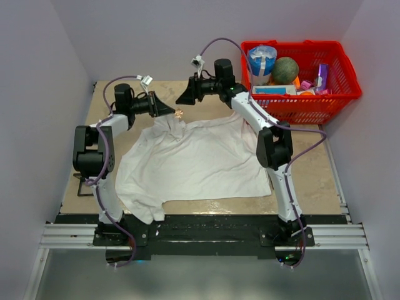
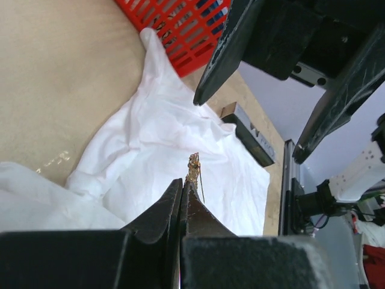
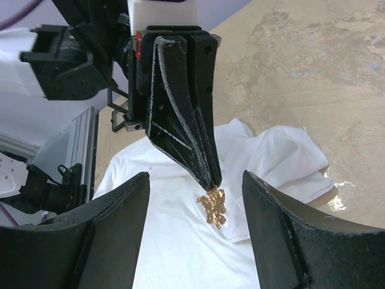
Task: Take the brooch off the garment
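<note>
Left fingers: my left fingers [image 1: 171, 110] [image 2: 185, 184] [image 3: 210, 178] are pressed together, clamped on the brooch [image 1: 179, 114] [image 2: 194, 164] [image 3: 214, 206] at the very tips.
Brooch: small, gold-orange, sticking out past my left fingertips, over the garment's [image 1: 200, 159] [image 2: 162, 138] [image 3: 180, 241] far edge. A thin pin hangs beside it in the left wrist view. I can't tell if it still touches cloth.
Right fingers: my right fingers [image 1: 182, 98] [image 3: 195, 174] are spread wide apart and hold nothing. They sit just beyond the garment's far edge, facing my left fingers. In the right wrist view the brooch sits between them.
Garment: white shirt, wrinkled, spread on the surface [image 1: 312, 175] between my two arms.
Basket: red basket [image 1: 300, 100] [image 2: 180, 30] off the garment's far right corner, with assorted items inside.
</note>
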`<state>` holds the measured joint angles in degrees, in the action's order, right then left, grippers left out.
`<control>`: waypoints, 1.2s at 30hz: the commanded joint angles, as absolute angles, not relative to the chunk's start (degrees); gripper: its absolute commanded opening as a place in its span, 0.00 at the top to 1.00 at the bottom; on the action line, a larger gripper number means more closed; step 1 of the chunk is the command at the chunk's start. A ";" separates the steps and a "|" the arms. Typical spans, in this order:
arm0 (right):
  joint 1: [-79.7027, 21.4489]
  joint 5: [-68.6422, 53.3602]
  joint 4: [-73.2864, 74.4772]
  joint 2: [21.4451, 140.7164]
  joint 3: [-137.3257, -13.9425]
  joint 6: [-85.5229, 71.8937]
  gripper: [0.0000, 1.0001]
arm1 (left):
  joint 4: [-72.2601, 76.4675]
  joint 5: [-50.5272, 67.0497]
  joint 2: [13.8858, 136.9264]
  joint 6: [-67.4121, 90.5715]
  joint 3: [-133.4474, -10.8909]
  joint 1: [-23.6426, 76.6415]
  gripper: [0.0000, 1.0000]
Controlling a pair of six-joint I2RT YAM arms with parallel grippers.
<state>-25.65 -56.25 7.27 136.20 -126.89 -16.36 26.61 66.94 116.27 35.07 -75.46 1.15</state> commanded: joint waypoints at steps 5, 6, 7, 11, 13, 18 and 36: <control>-25.05 -58.45 10.88 130.25 -124.98 -11.18 0.33 | 4.31 63.72 108.81 17.58 -78.93 0.88 1.00; -24.96 -58.27 14.03 130.25 -125.33 -10.03 0.32 | 3.96 63.37 108.29 16.10 -78.40 0.88 1.00; -24.87 -57.58 15.72 130.17 -126.38 -8.80 0.32 | 4.74 63.37 107.15 16.00 -77.09 0.88 1.00; -24.44 -55.27 20.31 128.77 -125.78 -3.78 0.32 | 8.08 64.33 104.77 17.40 -75.32 0.97 1.00; -24.17 -56.59 17.50 128.32 -123.15 -4.65 0.32 | 7.74 64.16 105.81 17.58 -76.02 1.14 1.00; -23.12 -64.57 6.29 133.14 -123.57 -14.30 0.22 | 1.75 62.49 107.75 13.09 -80.33 1.14 1.00; -23.38 -67.94 -10.55 137.29 -123.05 -30.24 0.23 | 1.14 66.62 106.35 14.24 -80.86 1.41 1.00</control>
<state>-22.87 -64.95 -7.49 136.94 -122.45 -29.19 1.10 64.34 108.14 15.22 -78.76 1.21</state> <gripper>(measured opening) 0.824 0.018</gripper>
